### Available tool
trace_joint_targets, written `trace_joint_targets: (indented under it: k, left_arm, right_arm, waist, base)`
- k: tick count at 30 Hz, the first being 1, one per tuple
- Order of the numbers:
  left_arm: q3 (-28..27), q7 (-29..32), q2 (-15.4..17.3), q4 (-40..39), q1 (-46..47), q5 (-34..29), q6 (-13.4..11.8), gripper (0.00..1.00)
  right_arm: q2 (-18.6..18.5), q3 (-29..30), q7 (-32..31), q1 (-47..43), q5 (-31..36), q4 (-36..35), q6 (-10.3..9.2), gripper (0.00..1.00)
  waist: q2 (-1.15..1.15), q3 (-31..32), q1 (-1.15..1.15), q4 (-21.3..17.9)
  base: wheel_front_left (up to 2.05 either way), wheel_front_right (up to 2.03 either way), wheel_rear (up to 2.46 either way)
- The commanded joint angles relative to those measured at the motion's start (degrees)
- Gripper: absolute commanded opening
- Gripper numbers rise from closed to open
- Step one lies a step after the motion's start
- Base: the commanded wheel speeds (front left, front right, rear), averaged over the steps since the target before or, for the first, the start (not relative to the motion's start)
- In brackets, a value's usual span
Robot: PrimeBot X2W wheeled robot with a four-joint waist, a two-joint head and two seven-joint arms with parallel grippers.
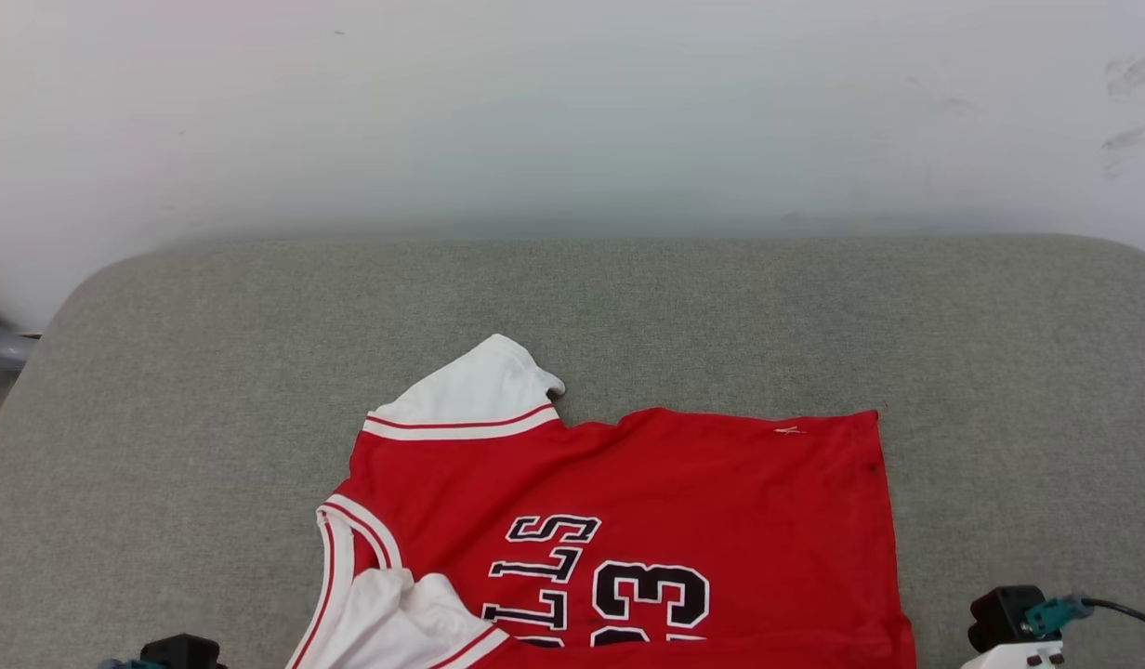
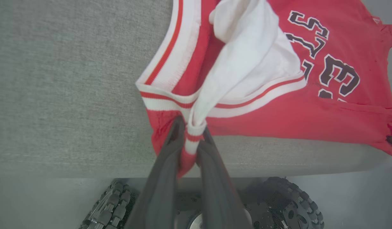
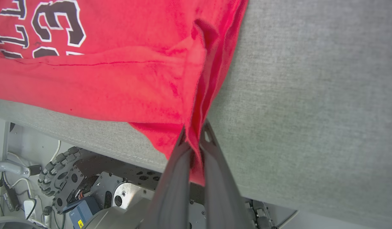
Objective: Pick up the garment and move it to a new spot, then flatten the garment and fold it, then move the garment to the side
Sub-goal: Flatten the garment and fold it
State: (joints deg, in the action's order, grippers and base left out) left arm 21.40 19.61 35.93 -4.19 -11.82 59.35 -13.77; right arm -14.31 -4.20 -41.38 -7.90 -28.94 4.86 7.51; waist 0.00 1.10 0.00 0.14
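Plainly, the garment (image 1: pixel 721 483) reads "LLS" and "23".

Shirt (image 1: pixel 647 502): on cushion (image 1: pixel 164 418), at 6 o'clock, just short of its near edge. Wall (image 1: pixel 572 111): behind cushion, 12 o'clock.

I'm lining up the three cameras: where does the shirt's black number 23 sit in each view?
Head view: number 23 at bottom centre, partly cut off.
Left wrist view: number 23 at upper right.
Right wrist view: number 23 in the top left corner.
Shared landmark: the grey cushion under the shirt.
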Motion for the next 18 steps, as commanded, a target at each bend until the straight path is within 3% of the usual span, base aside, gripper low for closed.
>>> trace_joint_targets:
  k: [1,2,3,4,5,6,10,18]
  left_arm:
    - [0.4,-0.22,-0.76,1.24,0.08,0.0,0.63,0.0]
    - [0.78,-0.22,-1.33,2.02,0.51,0.27,1.11,0.0]
    - [1.11,-0.35,-1.76,2.97,1.0,0.21,1.37,0.0]
    - [1.34,-0.44,-2.12,3.85,1.56,0.18,1.75,0.31]
    - [1.41,-0.57,-2.74,4.54,2.07,0.49,2.01,0.69]
    - [1.55,-0.72,-3.11,5.46,2.43,0.45,2.28,1.0]
    - [1.39,-2.6,-3.65,7.23,3.68,-0.67,2.91,1.0]
    - [0.45,-10.83,-3.79,8.13,9.61,-7.18,2.84,1.0]
  right_arm:
    - [0.89,0.58,0.71,-1.24,0.37,0.38,-0.05,0.0]
    - [1.47,0.82,1.1,-1.53,0.13,0.68,-0.05,0.0]
    - [2.02,1.11,1.69,-1.71,-0.07,1.13,-0.05,0.11]
    - [2.27,1.41,2.21,-1.9,0.18,1.68,-0.05,0.49]
    - [2.75,1.59,2.98,-2.01,0.12,2.07,-0.05,1.0]
    - [3.2,1.72,4.17,-1.87,-0.06,2.11,-0.05,1.0]
    - [3.81,2.22,9.22,-1.66,0.52,1.59,-0.05,1.0]
    - [5.56,4.26,26.88,1.15,6.1,-2.03,-0.05,1.0]
  waist:
    - [0.0,-0.14,0.0,-0.04]
    - [0.0,-0.22,0.0,-0.04]
    - [0.0,-0.29,0.0,-0.04]
    - [0.0,-0.34,0.0,-0.03]
    - [0.0,-0.38,0.0,-0.01]
    - [0.0,-0.41,0.0,-0.02]
    - [0.0,-0.38,0.0,-0.15]
    - [0.0,-0.41,0.0,-0.68]
  base:
    - [0.0,0.0,0.0]
    - [0.0,0.0,0.0]
    - [0.0,0.0,0.0]
    - [0.0,0.0,0.0]
    - [0.0,0.0,0.0]
    - [0.0,0.0,0.0]
    - [0.0,0.0,0.0]
    - [0.0,0.0,0.0]
